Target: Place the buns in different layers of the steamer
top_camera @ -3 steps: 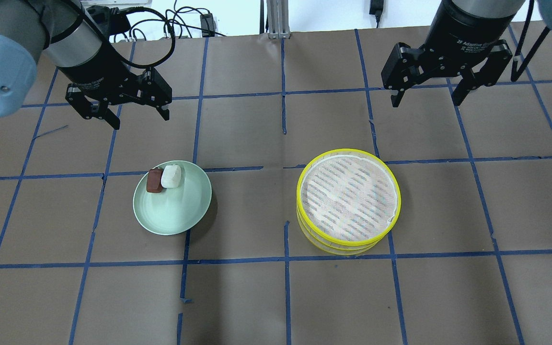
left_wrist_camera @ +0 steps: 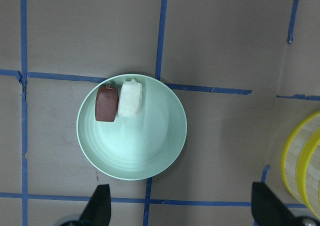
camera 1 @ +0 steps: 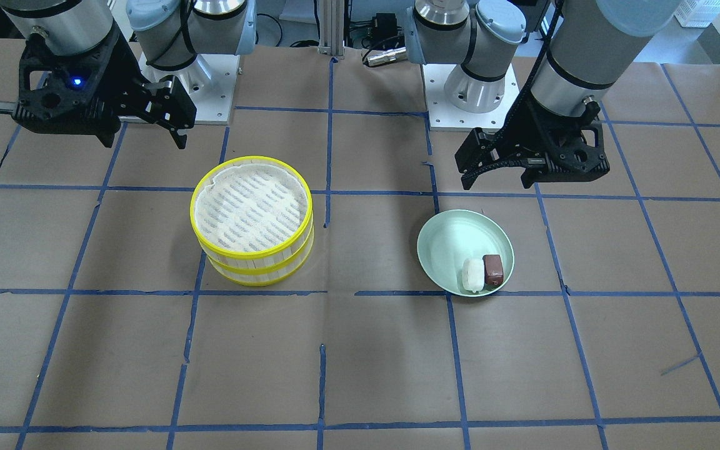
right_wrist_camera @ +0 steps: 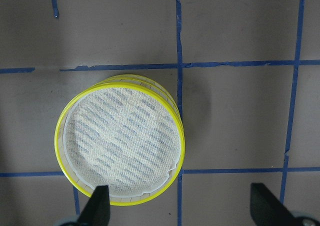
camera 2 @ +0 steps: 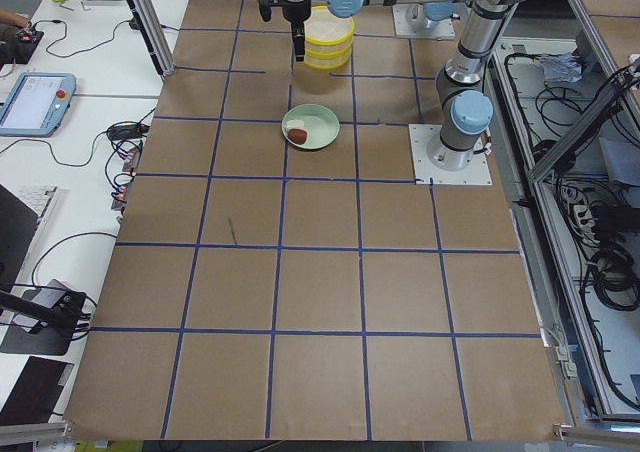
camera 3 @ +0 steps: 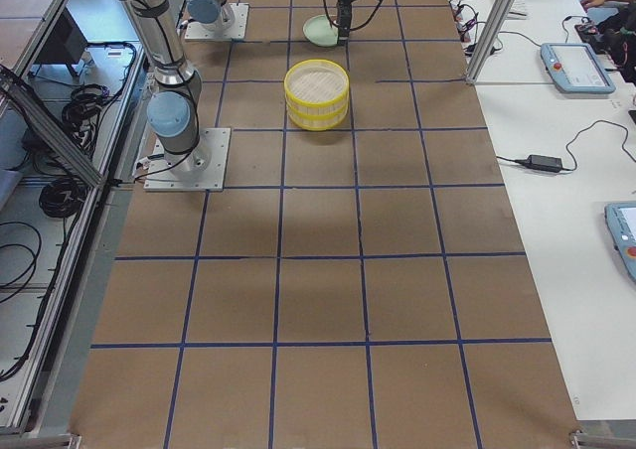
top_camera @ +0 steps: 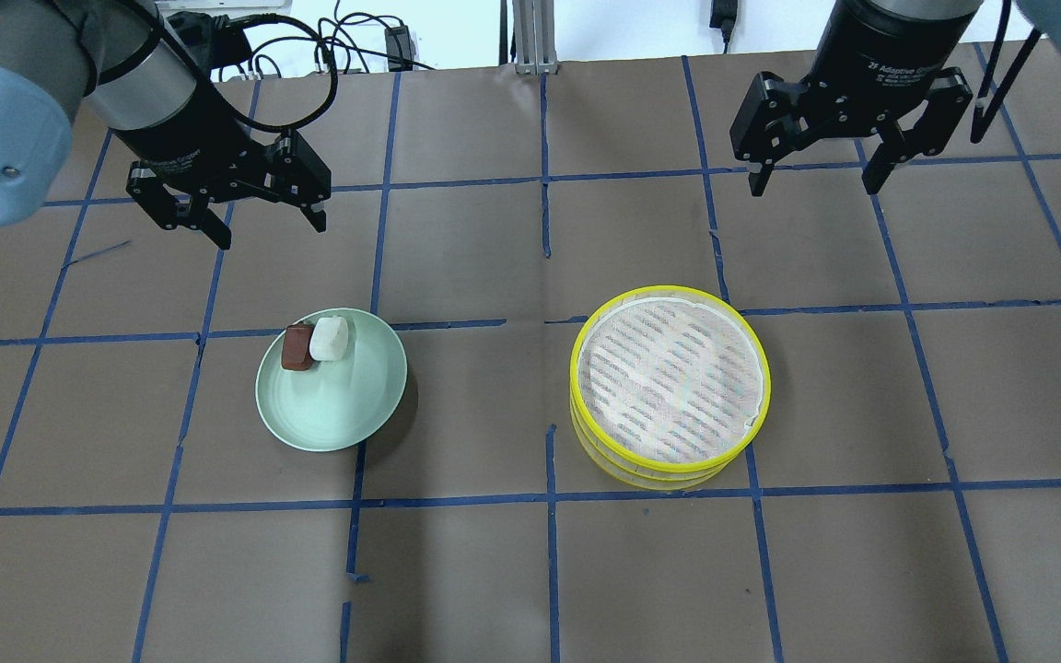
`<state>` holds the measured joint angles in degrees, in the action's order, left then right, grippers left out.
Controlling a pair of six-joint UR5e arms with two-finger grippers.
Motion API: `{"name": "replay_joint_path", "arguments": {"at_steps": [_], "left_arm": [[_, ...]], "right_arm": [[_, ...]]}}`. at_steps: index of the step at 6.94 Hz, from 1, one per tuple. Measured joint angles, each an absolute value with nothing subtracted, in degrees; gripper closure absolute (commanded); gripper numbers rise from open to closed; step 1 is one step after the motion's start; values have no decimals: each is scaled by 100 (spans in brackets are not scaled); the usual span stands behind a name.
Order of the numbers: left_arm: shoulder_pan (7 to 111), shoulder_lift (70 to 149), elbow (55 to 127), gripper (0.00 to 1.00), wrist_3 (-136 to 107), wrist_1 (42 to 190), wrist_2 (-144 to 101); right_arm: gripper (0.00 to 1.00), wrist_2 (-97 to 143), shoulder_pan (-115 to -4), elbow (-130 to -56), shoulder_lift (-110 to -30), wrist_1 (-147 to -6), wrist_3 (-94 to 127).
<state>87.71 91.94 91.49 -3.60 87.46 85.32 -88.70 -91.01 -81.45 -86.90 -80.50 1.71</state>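
Note:
The white bun (top_camera: 329, 339) and the reddish-brown bun (top_camera: 297, 347) lie side by side on a pale green plate (top_camera: 346, 405); they also show in the left wrist view, white bun (left_wrist_camera: 130, 98), brown bun (left_wrist_camera: 106, 103), and in the front view (camera 1: 472, 275). Two steamer layers (top_camera: 669, 387) with yellow rims stand stacked, the top liner bare; the stack shows in the right wrist view (right_wrist_camera: 120, 151) and front view (camera 1: 252, 219). My left gripper (top_camera: 268, 226) is open, hovering beyond the plate. My right gripper (top_camera: 811, 182) is open, hovering beyond the steamer.
Brown paper with blue tape gridlines covers the table (top_camera: 530, 571). Cables and a metal post (top_camera: 530, 37) lie at the far edge. The arm bases (camera 1: 472, 94) stand on the robot's side.
My right gripper has moved a little toward the far edge of the table. The left gripper, buns and steamer have not moved.

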Motion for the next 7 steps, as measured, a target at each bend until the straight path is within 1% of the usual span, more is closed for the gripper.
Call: {"name": "replay_joint_path", "arguments": {"at_steps": [2, 3, 4, 5, 7], "left_arm": [[8774, 9188, 9175, 0, -366, 8760, 8524], [8780, 9186, 9215, 0, -372, 8763, 8520], [8785, 9185, 9287, 0, -381, 8763, 8524], [8786, 9196, 9420, 0, -383, 8734, 8550], [8767, 9282, 9905, 0, -341, 8418, 8734]], "right_arm": [[0, -8884, -9100, -8181, -8624, -8058, 133], [6, -8884, -9094, -8204, -8609, -8057, 113], [5, -8869, -9096, -8312, -8620, -8063, 102], [13, -8855, -9108, -8551, -8650, -8125, 102], [12, -8849, -9189, -9316, -8674, -8742, 94]]}}
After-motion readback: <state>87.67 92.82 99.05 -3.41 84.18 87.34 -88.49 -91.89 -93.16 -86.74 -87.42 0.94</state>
